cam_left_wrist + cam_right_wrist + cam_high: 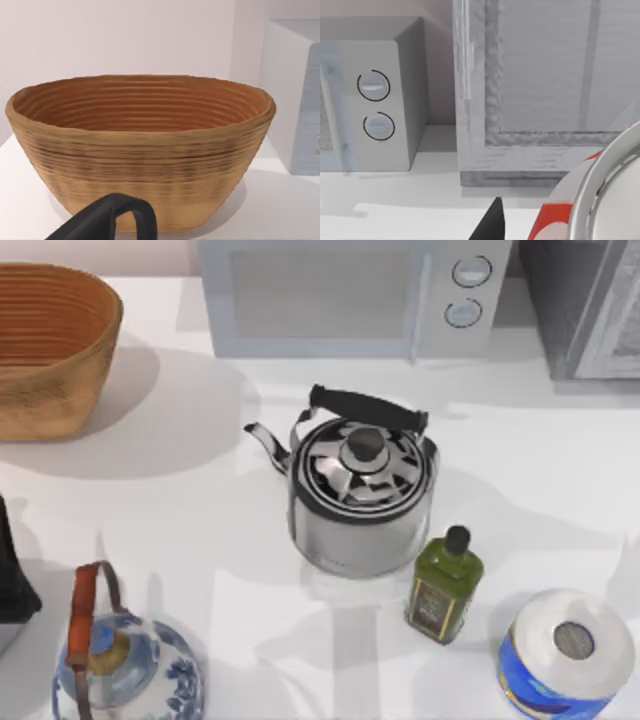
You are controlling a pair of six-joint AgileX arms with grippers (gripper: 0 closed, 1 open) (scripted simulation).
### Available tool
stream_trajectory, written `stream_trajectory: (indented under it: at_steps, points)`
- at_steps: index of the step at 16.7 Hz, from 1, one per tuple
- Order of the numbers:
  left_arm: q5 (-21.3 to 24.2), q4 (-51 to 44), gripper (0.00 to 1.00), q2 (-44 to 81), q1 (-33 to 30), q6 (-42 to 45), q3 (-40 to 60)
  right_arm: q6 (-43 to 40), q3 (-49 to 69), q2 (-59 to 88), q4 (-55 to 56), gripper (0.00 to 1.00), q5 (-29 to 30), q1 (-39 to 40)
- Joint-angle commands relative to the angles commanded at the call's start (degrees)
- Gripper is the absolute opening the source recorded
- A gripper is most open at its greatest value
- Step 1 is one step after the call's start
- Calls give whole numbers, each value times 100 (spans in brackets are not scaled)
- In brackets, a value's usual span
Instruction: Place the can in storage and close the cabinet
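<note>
Can (600, 200) sits right at the right gripper, its silver rim and red-and-white side looming close in the right wrist view, with one dark fingertip (490, 225) showing just beside it. The can appears to be held there, though whether the fingers truly clamp it cannot be told from these views. Ahead of that gripper stands the grey cabinet (530, 100), its framed front facing the hand, with the microwave (375, 105) just beside the cabinet.

The step in hand looks like carrying the can toward the cabinet. To do it well, the right arm should keep the can upright and level, approach the opening squarely, and clear the frame's lower sill before lowering, so the can's base lands flat inside and not on the edge. Whether the cabinet door stands open is not clear, so the approach should confirm a free way in first.

The left gripper (107, 220) hangs near the woven basket (140, 150), well away from the work; a dark curved part of it shows, and its finger spread cannot be told. The basket holds nothing visible. On the table (180, 530), the kettle (362, 495) is lidded, the olive-oil bottle (444, 585) is capped, and the blue-wrapped paper roll (565, 655) stands beside the bottle.
</note>
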Motion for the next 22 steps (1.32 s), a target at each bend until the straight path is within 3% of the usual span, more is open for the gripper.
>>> stream_trajectory:
  at_steps: [7, 11, 15, 22]
  points:
    - [0, 0, 100, 0, 0, 0, 0, -8, -109, -125, 10, 0, -35, -27]
    - [0, 0, 100, 0, 0, 0, 0, -40, 504, 479, -289, 0, 46, 71]
    - [0, 0, 100, 0, 0, 0, 0, -49, 2081, 1876, -752, 0, 246, 253]
    - [0, 0, 100, 0, 0, 0, 0, 9, 6203, 4799, -1568, 0, 686, 643]
